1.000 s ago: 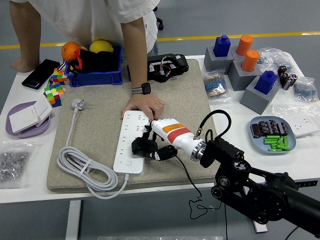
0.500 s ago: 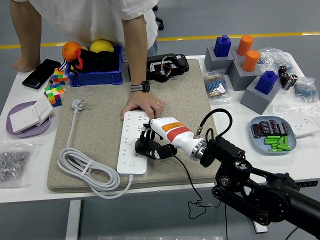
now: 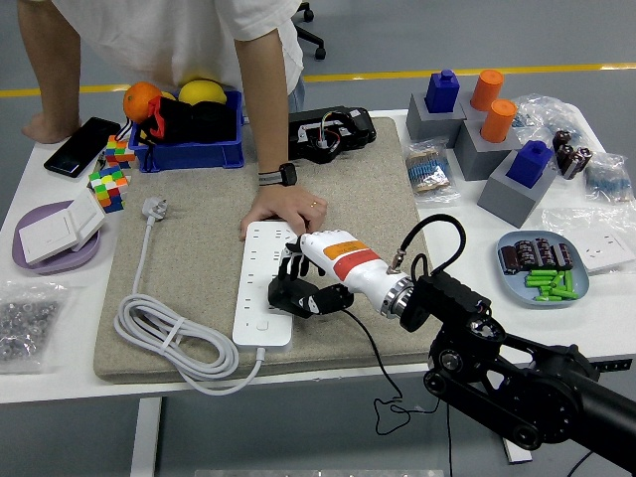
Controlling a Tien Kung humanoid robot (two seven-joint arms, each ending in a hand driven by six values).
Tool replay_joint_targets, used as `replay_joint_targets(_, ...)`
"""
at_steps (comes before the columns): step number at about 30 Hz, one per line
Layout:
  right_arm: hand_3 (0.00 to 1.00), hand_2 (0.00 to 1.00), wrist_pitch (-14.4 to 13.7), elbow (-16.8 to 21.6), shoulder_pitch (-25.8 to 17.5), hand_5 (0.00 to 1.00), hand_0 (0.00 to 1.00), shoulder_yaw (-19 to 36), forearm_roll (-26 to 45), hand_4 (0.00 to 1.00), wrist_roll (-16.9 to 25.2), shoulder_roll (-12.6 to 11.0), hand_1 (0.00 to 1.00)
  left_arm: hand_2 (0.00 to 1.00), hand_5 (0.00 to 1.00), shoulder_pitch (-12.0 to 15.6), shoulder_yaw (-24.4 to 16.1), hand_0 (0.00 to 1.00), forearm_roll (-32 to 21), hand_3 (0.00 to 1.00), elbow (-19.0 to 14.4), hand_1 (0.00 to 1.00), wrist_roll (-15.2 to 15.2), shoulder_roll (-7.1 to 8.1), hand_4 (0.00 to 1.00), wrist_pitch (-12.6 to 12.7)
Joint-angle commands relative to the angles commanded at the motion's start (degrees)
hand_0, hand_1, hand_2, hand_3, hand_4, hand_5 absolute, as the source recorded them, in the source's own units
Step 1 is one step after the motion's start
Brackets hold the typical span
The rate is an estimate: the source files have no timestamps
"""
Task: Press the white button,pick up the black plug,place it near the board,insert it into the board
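The white power strip (image 3: 261, 294) lies on the beige mat, its white button (image 3: 256, 325) near the front end. My right hand (image 3: 296, 281) is shut on the black plug (image 3: 289, 295), which sits over the strip's right edge. The plug's thin black cable (image 3: 370, 350) trails toward the table's front edge. A person's hand (image 3: 281, 211) rests on the strip's far end, holding it down. Whether the plug's pins are in a socket is hidden by my fingers.
The strip's white coiled cord (image 3: 169, 338) and its plug (image 3: 154, 208) lie at the mat's left. A blue bin of toys (image 3: 185, 119), a black device (image 3: 328, 133), grey blocks (image 3: 477, 129), a plate of parts (image 3: 542, 268) and a purple dish (image 3: 55, 238) surround the mat.
The strip has shifted slightly right and straightened under the person's hand. My right hand with the plug has stayed in much the same spot at the strip's right edge.
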Motion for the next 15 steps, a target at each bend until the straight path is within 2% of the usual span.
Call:
replay_joint_targets(10,0.455,0.447,-0.49,2.02,-1.6,0.002,0.301,2.39,-0.41,0.862,0.05,-0.38,0.433,0.632,0.108,0.02,-0.01,0.648,0.29,0.678,0.0,0.639,0.01,-0.01,0.511,-0.06)
replay_joint_targets(15,0.457,0.446,-3.08,2.04,-3.85,0.002,0.301,3.23,0.17,0.863,1.86,-0.6,0.433,0.632,0.108,0.18,0.08,0.648,0.14,0.677,0.0,0.638,0.04,-0.01,0.511,-0.07)
